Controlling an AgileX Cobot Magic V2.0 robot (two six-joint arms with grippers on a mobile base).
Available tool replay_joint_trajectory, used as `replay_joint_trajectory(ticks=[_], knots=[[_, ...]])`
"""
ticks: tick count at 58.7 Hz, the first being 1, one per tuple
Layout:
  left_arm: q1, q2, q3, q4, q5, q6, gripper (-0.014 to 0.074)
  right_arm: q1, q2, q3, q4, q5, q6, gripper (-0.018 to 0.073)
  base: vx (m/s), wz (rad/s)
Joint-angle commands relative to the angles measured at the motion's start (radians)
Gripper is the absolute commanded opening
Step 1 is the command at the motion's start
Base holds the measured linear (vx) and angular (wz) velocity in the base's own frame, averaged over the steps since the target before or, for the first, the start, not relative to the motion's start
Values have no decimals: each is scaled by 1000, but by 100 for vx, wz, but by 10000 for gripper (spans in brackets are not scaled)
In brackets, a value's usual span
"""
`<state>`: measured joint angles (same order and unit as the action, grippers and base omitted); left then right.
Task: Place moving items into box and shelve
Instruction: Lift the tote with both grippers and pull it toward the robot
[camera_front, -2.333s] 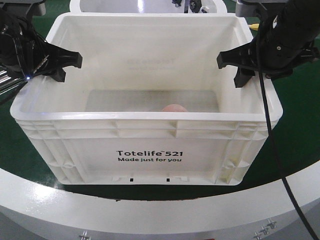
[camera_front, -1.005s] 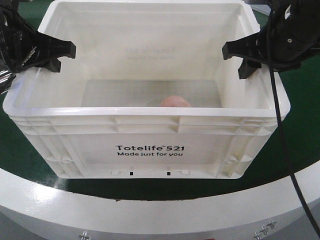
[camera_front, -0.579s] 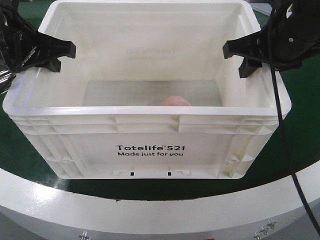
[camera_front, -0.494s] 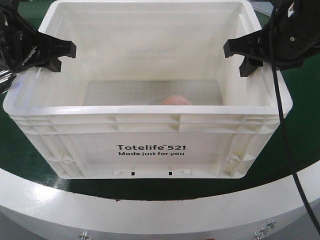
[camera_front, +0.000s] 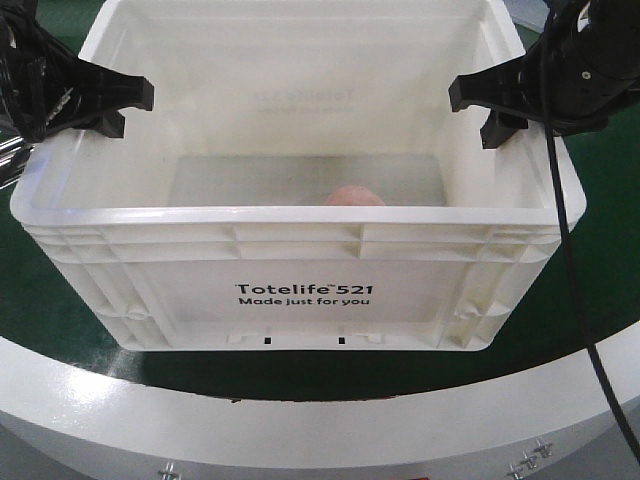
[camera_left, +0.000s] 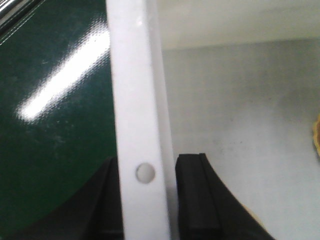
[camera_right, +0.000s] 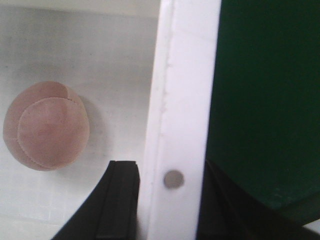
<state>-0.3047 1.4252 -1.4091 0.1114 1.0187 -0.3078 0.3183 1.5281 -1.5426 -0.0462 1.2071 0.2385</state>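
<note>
Left gripper: I see the left gripper (camera_front: 132, 108) at 10 o'clock in the front view, clenched on the left short wall of the box (camera_front: 300, 215). One black finger is inside the wall and one outside.
Left arm pose: it reaches in from the 9 o'clock edge, with the fingers pointing toward the box's middle.
Right gripper: the right gripper (camera_front: 475, 112) at 2 o'clock mirrors it, clamped astride the right short wall.
Right arm pose: it comes in from the 3 o'clock edge, and a black cable (camera_front: 560, 250) hangs from it down toward 5 o'clock.
Left wrist view: only here do I see the left gripper (camera_left: 150, 159) pressing both faces of the rim (camera_left: 132, 75). A yellowish sliver (camera_left: 317, 137) shows at the 3 o'clock edge, too little for me to name.
Right wrist view: the right gripper (camera_right: 170, 170) straddles the rim (camera_right: 185, 75). The pinkish-tan ball (camera_right: 45, 125) lies on the box floor at 9 o'clock, its curved seam plain.
Front view only: the ball (camera_front: 355, 195) shows as a cap above the near rim, near the floor's middle.
Box heading: it is upright, mouth up. Its long axis runs 9 to 3 o'clock, and the printed long side faces 6 o'clock.
Surroundings: a green surface (camera_front: 600, 200) lies around the box, and a white ring (camera_front: 300, 430) lies at 6 o'clock.
</note>
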Motion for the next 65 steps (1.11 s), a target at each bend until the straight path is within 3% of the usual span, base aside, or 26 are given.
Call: replay_joint_trajectory(ticks=[1, 65], knots=[[5, -75, -38, 49, -146, -10, -1, -9, -64, -37, -57, -73, -16, -8, 0, 0], [5, -84, -38, 49, -137, -9, -1, -9, -64, -37, -53, -94, -16, -8, 0, 0]])
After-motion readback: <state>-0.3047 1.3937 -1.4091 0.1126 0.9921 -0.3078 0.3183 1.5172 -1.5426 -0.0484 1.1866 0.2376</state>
